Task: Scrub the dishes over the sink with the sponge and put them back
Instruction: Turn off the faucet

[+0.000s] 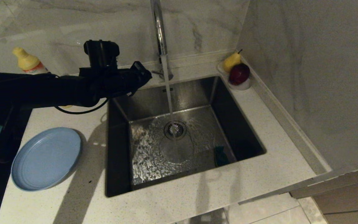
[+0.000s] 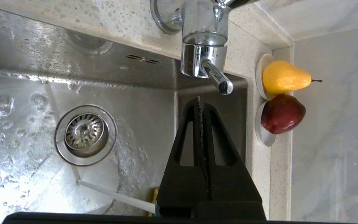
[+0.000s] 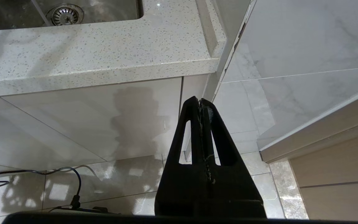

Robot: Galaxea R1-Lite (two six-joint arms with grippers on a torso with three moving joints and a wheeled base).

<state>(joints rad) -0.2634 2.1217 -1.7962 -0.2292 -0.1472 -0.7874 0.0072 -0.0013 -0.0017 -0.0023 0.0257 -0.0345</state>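
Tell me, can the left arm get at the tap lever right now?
Probably yes. The left gripper, shut and empty, hangs just short of the tap lever, with nothing between them. The right gripper is parked out past the counter's front edge.

Sink (image 1: 228, 124) basin mostly open; sponge (image 1: 221, 155) lies at its right wall, water stream falls onto the drain (image 1: 175, 130). Tap (image 1: 159, 28) rises at the back rim, its lever (image 2: 218, 79) just ahead of the left gripper (image 2: 199, 101). Plate (image 1: 46, 158) occupies tabletop left of sink. Pear (image 1: 231, 61) and red fruit (image 1: 239, 74) block the back right corner. Wall crowds the right.
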